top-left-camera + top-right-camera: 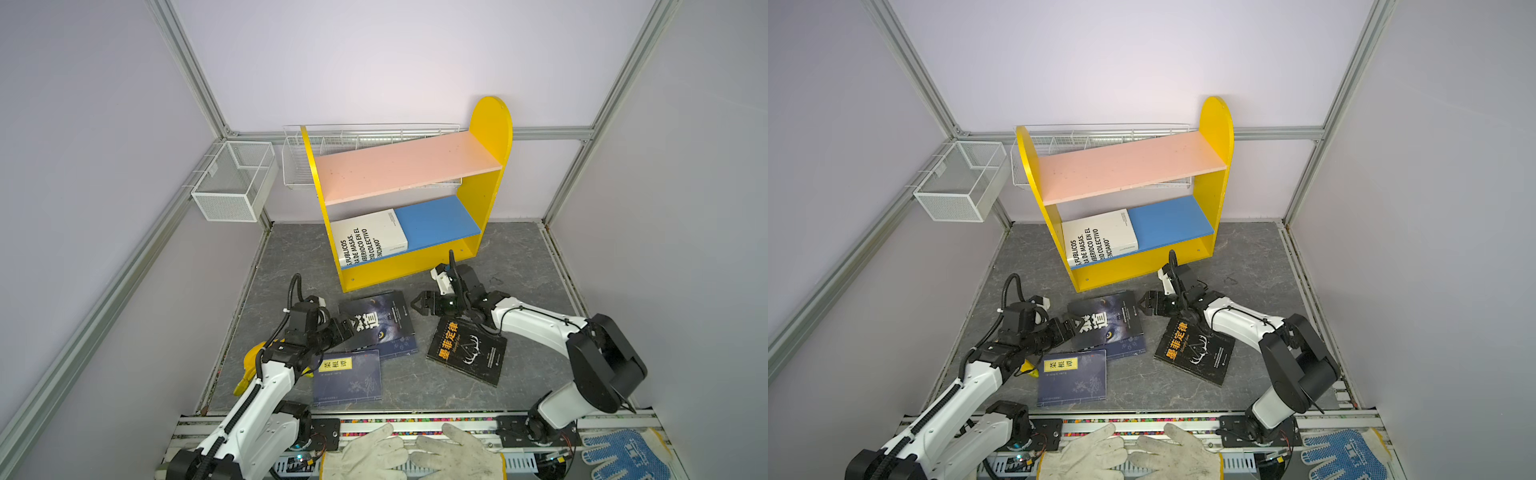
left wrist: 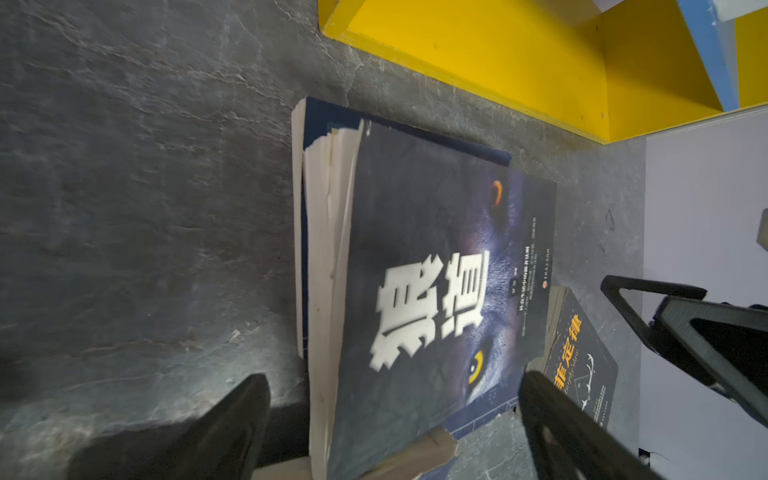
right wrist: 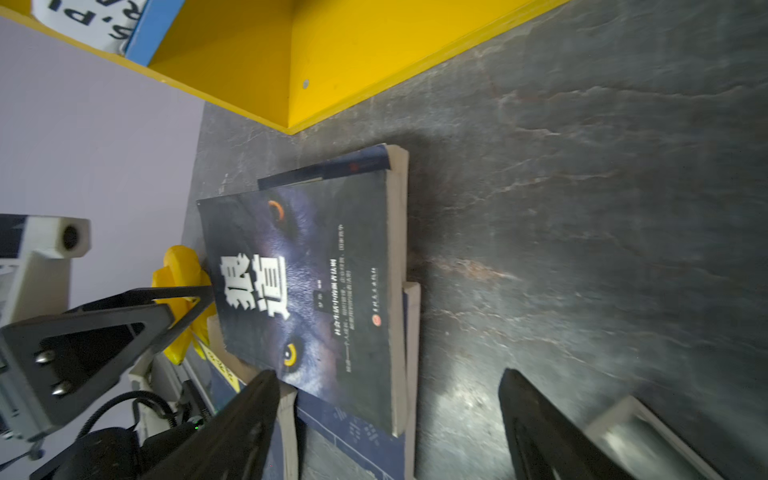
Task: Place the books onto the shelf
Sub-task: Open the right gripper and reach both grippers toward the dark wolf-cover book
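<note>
Grey tabletop point(image 1: 523, 266), yellow shelf point(image 1: 491, 124), white book point(image 1: 368, 237) flat on its blue board point(image 1: 436, 222)

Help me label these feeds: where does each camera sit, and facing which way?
Top views: high at the front, looking down and back at the shelf and books; left arm and right arm show.
Left wrist: on that arm, looking past the open left gripper at the wolf-cover book.
Right wrist: likewise, past the open right gripper, from that book's opposite side.
Shared: both wrist views show that book and the other arm's gripper.
</note>
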